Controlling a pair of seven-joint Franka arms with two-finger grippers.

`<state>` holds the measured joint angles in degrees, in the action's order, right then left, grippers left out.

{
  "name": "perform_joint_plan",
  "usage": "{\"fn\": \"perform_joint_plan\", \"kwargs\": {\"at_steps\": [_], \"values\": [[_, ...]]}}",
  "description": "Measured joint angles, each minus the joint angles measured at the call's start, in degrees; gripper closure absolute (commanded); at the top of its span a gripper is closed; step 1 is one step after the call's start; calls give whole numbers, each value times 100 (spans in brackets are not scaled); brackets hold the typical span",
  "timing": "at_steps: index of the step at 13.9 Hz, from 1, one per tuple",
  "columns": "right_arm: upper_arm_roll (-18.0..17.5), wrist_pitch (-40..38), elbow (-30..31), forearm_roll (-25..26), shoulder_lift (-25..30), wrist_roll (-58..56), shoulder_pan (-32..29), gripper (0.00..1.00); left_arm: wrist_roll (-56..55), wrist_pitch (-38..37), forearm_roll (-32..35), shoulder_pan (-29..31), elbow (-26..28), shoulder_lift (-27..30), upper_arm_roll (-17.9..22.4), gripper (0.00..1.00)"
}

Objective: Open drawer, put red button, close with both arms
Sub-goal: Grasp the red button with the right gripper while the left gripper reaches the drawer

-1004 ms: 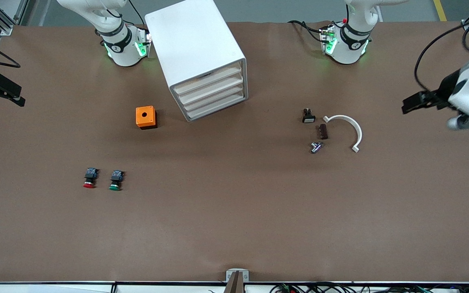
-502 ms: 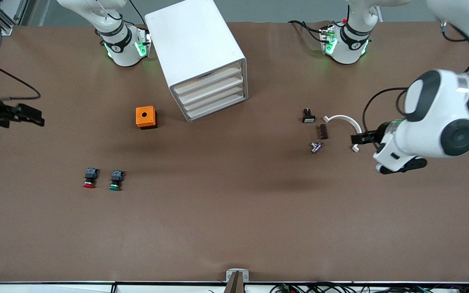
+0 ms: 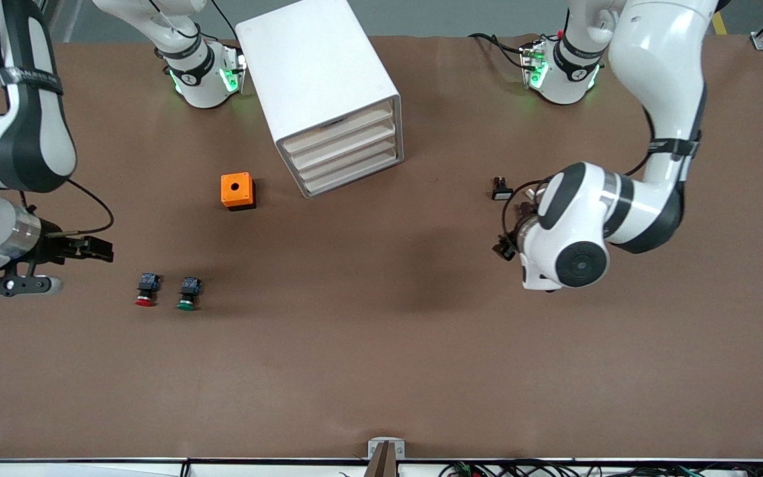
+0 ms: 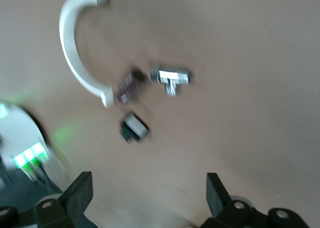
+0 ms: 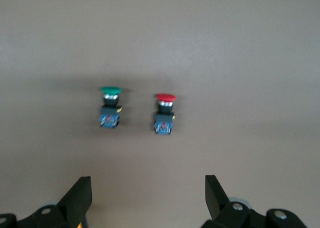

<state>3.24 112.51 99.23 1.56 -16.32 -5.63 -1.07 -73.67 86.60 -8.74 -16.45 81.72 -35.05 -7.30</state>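
The right gripper [image 3: 104, 249] is hovering wide open and empty, with the red button [image 3: 146, 291] lying at its 4 o'clock, just beside the green button [image 3: 187, 294]. It should be centring on the red cap only. The left gripper [image 3: 505, 248], also open and empty, is hanging over small parts [image 4: 170, 77], well short of the closed drawer unit [image 3: 342, 149] at 10 o'clock. Both arms have swung inward since earlier.

Front camera high, faces robots; wrist cameras look down at table [image 3: 381, 371].
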Motion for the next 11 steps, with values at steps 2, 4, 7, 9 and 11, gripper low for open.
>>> {"fn": "perform_joint_plan", "kwargs": {"at_steps": [2,4,7,9,11], "values": [[10,544,273,0,-177,6,-35,0,-730,89,-678,-80,-26,-252,0,0],[10,942,447,0,-351,149,-39,0,-1309,275,-1226,-148,-42,-460,0,0],[8,1199,517,0,-663,628,-40,0,-2200,586,-1946,-381,-70,-619,-3,0],[8,1373,527,-1,-843,726,-40,0,-2821,666,-2359,-580,-78,-646,-1,0],[10,1674,538,-1,-1057,799,-44,0,-3437,685,-2786,-760,-80,-672,0,0]]}}
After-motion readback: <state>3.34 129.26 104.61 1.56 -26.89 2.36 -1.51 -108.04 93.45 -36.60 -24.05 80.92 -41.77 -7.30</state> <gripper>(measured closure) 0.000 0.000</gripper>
